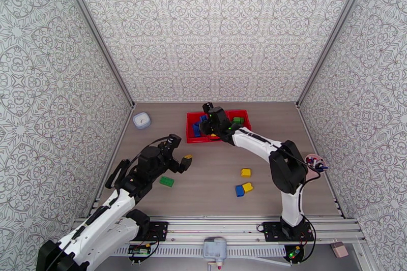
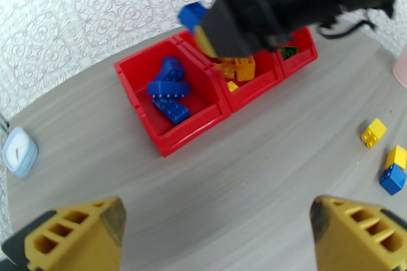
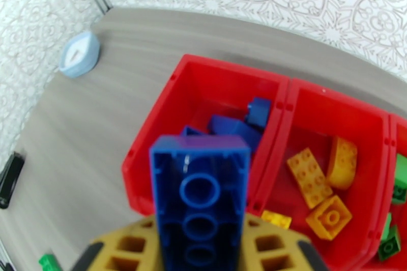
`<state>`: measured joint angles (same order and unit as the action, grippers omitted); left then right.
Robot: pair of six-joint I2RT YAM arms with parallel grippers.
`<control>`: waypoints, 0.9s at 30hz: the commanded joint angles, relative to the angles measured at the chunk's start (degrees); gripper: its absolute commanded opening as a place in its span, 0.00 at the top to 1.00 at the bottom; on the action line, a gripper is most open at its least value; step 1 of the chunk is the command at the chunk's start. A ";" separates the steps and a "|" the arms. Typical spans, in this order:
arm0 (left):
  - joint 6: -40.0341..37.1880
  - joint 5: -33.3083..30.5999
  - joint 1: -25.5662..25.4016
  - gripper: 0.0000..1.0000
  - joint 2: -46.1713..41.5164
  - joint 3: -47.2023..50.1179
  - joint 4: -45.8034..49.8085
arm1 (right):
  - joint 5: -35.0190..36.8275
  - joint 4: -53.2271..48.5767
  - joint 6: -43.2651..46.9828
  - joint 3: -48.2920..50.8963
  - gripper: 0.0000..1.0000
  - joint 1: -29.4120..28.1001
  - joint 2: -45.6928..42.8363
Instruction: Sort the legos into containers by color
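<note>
3 compartments of the red tray (image 3: pixel 152 129) hold legos (image 2: pixel 169 91): blue left, yellow middle, green right. I see my right tool (image 3: pixel 199 246) pinching a blue brick (image 3: pixel 200 185) above the left compartment, possibly over its near wall. My left tool (image 2: pixel 219 226) hangs spread wide over the worktop (image 2: pixel 254 165), near a green brick (image 1: pixel 166 181). 3 other loose bricks (image 1: pixel 245 172) lie further right
</note>
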<state>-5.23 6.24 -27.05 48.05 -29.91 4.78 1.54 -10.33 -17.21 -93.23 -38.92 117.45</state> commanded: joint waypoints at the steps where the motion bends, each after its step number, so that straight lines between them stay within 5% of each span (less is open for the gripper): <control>1: -2.77 1.46 -0.46 0.00 0.06 0.69 -1.25 | 0.73 -3.28 -1.15 -6.33 0.77 -0.02 5.02; 10: -2.37 0.65 -0.52 0.00 -0.22 0.86 -1.27 | 0.87 -6.55 -1.16 -15.30 0.71 0.07 12.57; 14: 0.95 -2.86 -0.50 0.00 0.09 0.00 -0.46 | 1.48 -6.57 0.00 -14.85 0.49 0.16 11.00; 27: 42.20 -24.05 -4.45 0.00 4.82 -8.40 21.94 | 0.58 2.96 6.14 0.27 0.10 0.24 -2.89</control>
<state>21.76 -11.57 -30.63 52.60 -36.77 18.02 3.05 -11.53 -13.76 -96.51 -38.89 119.04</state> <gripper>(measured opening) 0.996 0.889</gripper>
